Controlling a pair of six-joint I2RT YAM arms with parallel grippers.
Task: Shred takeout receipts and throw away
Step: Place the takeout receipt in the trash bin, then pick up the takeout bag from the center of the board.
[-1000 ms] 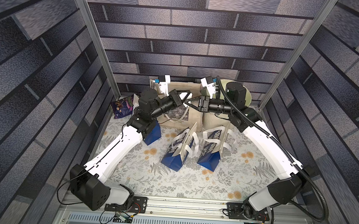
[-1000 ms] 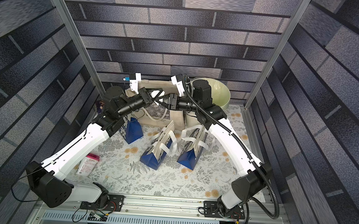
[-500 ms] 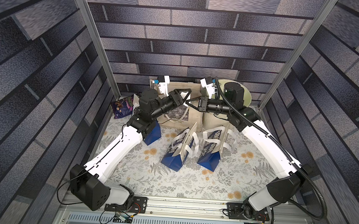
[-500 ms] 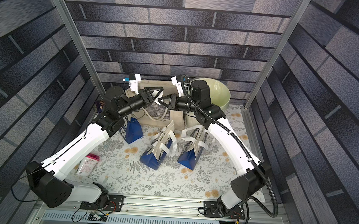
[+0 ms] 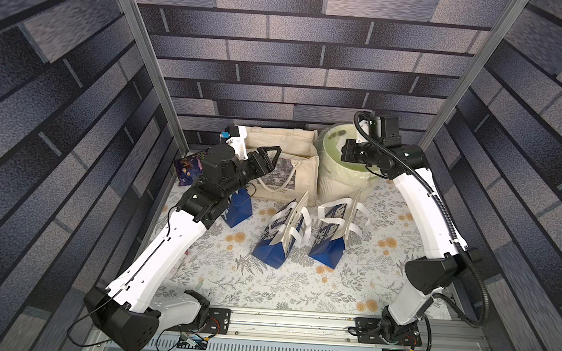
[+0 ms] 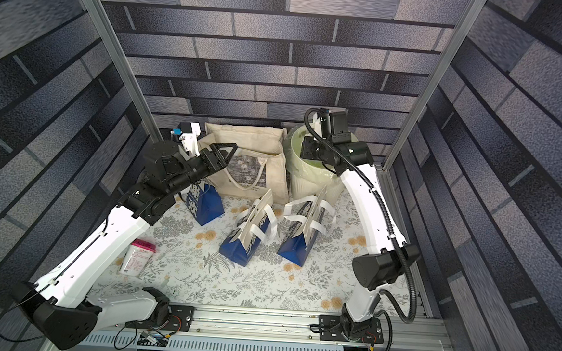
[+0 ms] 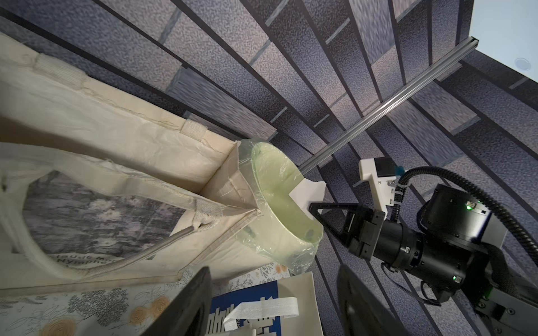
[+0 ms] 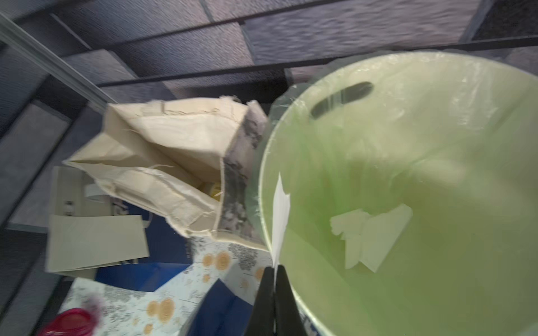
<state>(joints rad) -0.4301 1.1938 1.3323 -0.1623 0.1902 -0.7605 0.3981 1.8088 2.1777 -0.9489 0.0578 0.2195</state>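
1. My right gripper (image 8: 274,272) has its two slim black fingers pressed together on a receipt scrap (image 8: 281,215). The scrap is thin, plain white paper, seen almost edge-on, with a ragged, torn top edge.
2. In my left wrist view the same scrap (image 7: 307,193) looks like a small, flat white piece with jagged corners. It is held up over the mouth of the bin (image 7: 279,232).
3. The bin is round with ribbed walls. A crinkly, clear pale-green plastic liner is folded over its rim.
4. More torn pieces (image 8: 375,232) lie at the bottom of the bin, pale and angular, overlapping each other.
5. My left gripper (image 5: 274,160) has its fingers spread wide apart and holds nothing. It hangs above a canvas tote (image 5: 290,170).
6. The tote is cream woven cloth with frayed seams, soft handles and a grey printed picture on one side.
7. Two blue-and-white paper bags (image 5: 282,237) with flat white strap handles lean on the floral tablecloth (image 5: 265,283), in front of the tote and the bin.
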